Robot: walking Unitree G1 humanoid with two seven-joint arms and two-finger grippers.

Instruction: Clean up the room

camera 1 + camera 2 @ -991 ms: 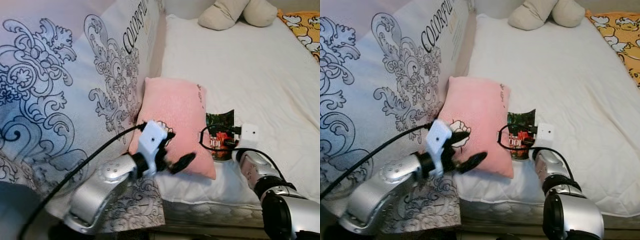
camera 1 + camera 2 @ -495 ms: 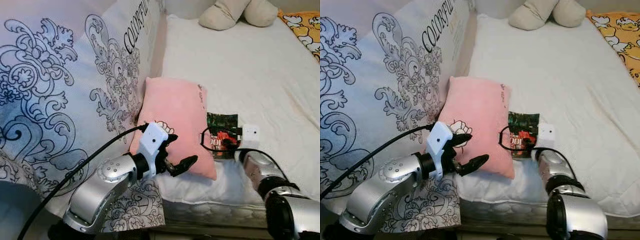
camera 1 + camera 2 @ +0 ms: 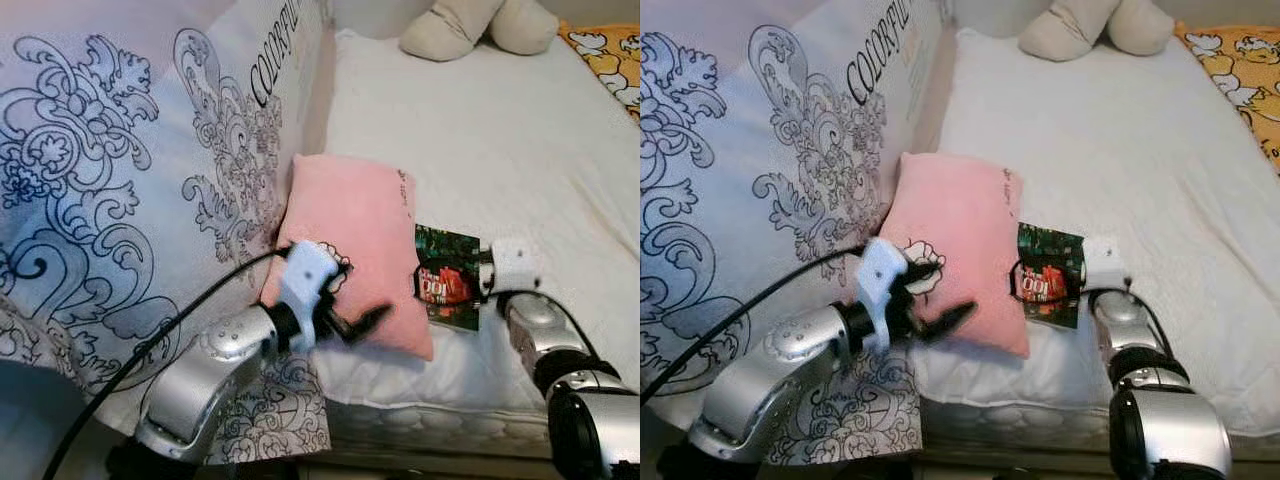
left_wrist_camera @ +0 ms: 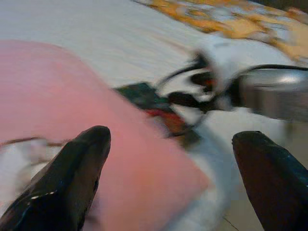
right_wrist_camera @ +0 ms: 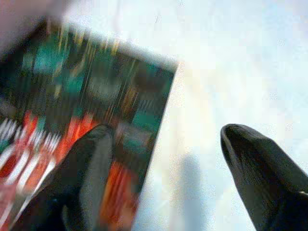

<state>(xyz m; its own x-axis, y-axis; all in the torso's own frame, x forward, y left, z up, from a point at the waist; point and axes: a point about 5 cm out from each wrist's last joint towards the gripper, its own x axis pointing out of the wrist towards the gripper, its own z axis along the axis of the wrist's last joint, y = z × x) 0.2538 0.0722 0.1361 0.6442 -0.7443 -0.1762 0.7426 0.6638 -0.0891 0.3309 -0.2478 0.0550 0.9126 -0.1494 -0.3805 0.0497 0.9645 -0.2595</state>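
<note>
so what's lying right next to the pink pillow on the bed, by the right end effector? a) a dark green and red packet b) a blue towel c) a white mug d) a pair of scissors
a, a flat dark green and red packet lies on the white bed beside the pink pillow, with the open right end effector at its edge.

Pink pillow (image 3: pixel 355 240), green-red packet (image 3: pixel 447 288)
</note>
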